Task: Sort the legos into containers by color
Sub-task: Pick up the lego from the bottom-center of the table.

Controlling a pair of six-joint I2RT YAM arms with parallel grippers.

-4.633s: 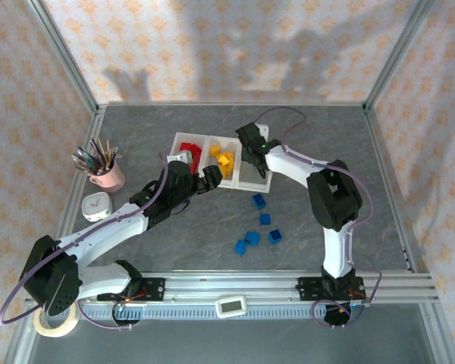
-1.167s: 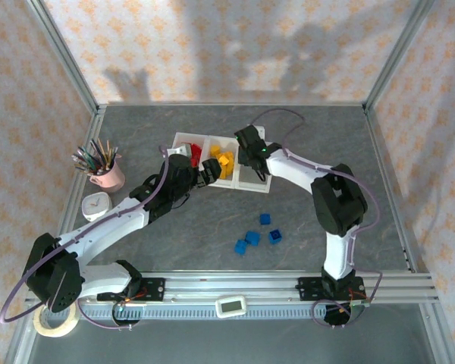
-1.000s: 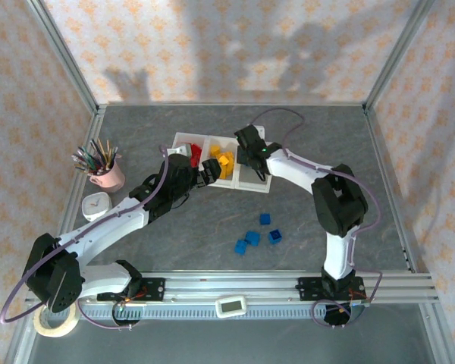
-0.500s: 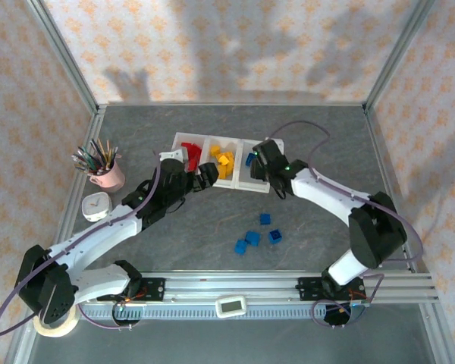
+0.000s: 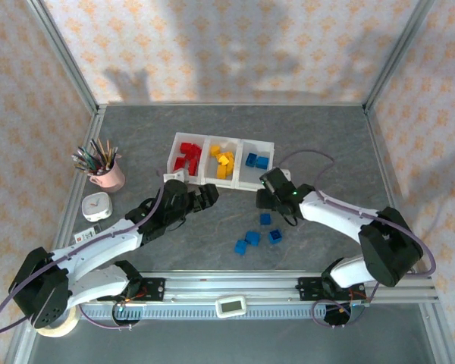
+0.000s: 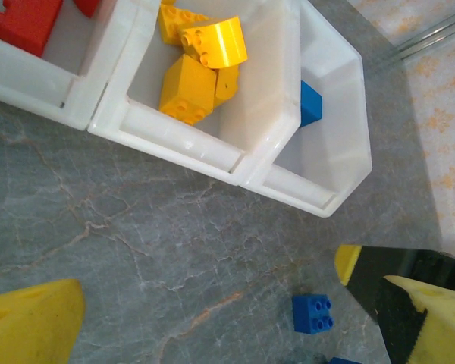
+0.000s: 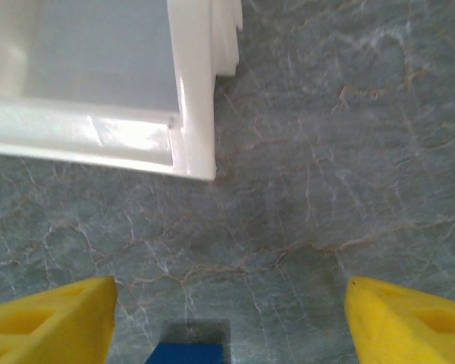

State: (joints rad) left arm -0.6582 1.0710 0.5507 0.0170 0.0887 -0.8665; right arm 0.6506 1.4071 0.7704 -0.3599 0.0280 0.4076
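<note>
We see the left gripper (image 5: 211,194) in front of the tray (image 5: 235,183), wide open and empty. The right gripper (image 7: 229,292), near the tray's right front corner, is also open and holds nothing. Red bricks (image 5: 186,155), yellow bricks (image 5: 223,159) and two blue bricks (image 5: 255,161) lie in separate compartments. Four blue bricks (image 5: 252,238) lie on the table before the tray. A white label (image 5: 83,236) on the left arm (image 5: 114,241) is too small to read.

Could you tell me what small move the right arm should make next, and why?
Probably lower the open right gripper onto the small blue plastic brick nearest it and close: it lies loose on the grey table, outside the white plastic tray.
</note>
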